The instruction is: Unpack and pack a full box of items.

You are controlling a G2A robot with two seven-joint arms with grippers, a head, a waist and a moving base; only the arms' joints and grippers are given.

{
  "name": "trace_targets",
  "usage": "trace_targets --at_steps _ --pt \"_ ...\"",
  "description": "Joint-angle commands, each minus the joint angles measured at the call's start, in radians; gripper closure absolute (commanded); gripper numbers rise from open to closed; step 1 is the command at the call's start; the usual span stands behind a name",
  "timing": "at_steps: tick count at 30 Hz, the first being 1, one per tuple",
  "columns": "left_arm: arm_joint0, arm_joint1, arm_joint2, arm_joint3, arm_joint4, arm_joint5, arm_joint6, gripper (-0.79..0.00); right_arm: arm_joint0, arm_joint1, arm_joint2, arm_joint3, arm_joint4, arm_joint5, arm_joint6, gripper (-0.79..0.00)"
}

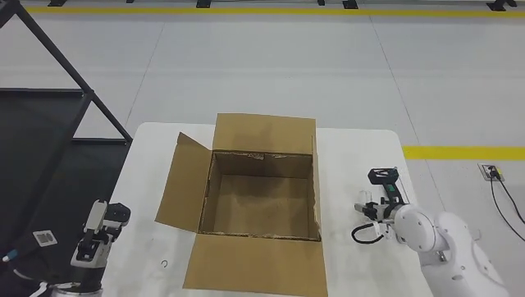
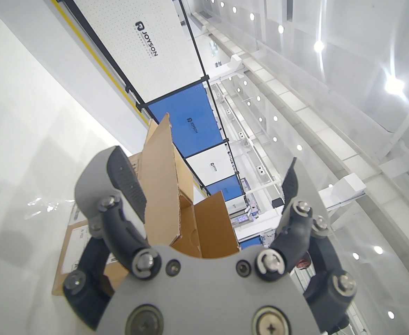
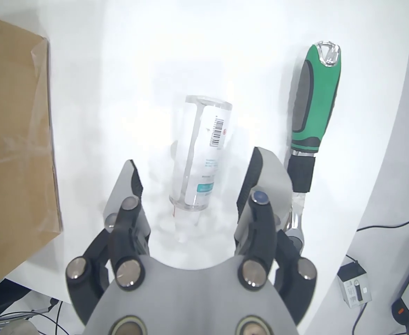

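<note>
The left gripper [image 2: 206, 162] and right gripper [image 3: 194, 158] share grey plates with silver screws, black links and ribbed black pads [image 2: 126, 179], and the right arm [image 1: 435, 235], right of the box [image 1: 264, 133], has rounded white shells and a looped black cable [image 1: 361, 233].

The brown cardboard box [image 1: 258, 203] stands upright in the middle of the white table [image 1: 353, 145], its 4 flaps folded outward and its bare brown floor showing. To its right, 2 items lie on the tabletop. One is a clear plastic cylindrical bottle with a white label [image 3: 204, 155], lying on its side. Just beside it, farther from the box, a green-and-grey-handled ratchet wrench with a chrome head [image 3: 314, 106] lies flat, roughly parallel to the bottle.
</note>
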Motion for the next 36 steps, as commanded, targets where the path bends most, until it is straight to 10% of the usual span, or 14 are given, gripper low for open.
trace_targets --at_steps 1,16,21,23,36 --pt "0.000 0.000 0.001 0.001 0.000 0.000 0.002 -0.785 0.012 -0.001 -0.010 0.017 -0.007 0.003 0.010 -0.385" --pt "0.001 0.002 -0.005 0.004 -0.006 -0.006 0.004 -0.785 0.071 -0.013 -0.072 0.104 -0.042 0.009 0.063 -0.348" --pt "0.004 0.002 -0.007 0.005 -0.009 -0.008 0.002 -0.785 0.077 -0.014 -0.070 0.105 -0.038 0.011 0.053 -0.009" --pt "0.005 0.002 -0.008 0.004 -0.009 -0.009 0.002 -0.785 0.070 -0.013 -0.053 0.078 -0.024 0.014 0.028 0.000" --pt "0.007 0.003 -0.006 0.001 -0.013 -0.012 0.001 -0.785 -0.144 -0.009 0.080 -0.574 0.137 -0.021 -0.283 0.000"
